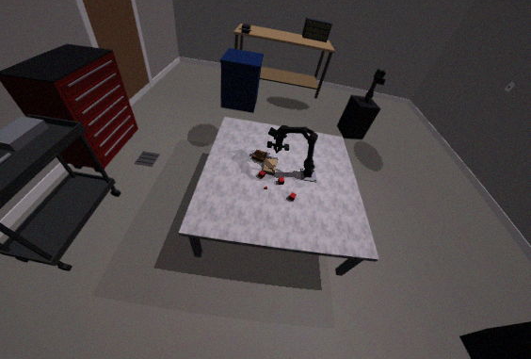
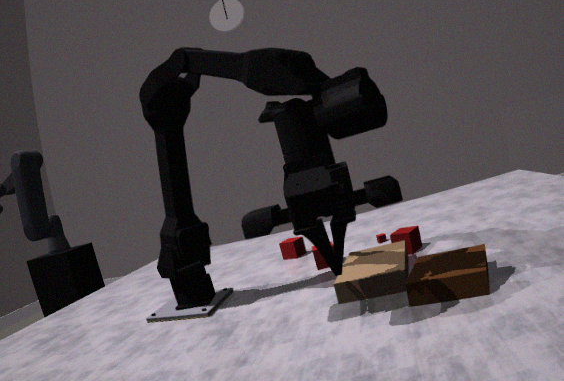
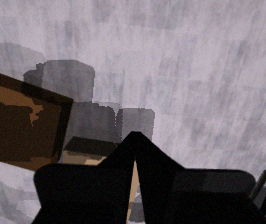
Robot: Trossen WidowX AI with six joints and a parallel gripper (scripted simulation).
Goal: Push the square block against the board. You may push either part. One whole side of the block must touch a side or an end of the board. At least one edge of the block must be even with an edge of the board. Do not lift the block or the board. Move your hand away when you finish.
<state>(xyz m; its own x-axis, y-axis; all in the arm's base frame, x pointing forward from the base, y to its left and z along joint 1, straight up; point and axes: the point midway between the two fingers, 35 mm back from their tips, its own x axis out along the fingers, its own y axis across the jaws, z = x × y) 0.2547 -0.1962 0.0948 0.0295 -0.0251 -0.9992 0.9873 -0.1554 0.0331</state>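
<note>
A dark brown square block lies on the table next to a light tan board. In the exterior view their sides appear to meet. I cannot tell whether their edges are even. My gripper is shut and empty. It points down, with its tips at the tan board's edge on the side away from the block. In the wrist view the board runs on under the fingers and is mostly hidden.
Several small red cubes lie on the marbled table behind and beside the board. The arm's base stands beside them.
</note>
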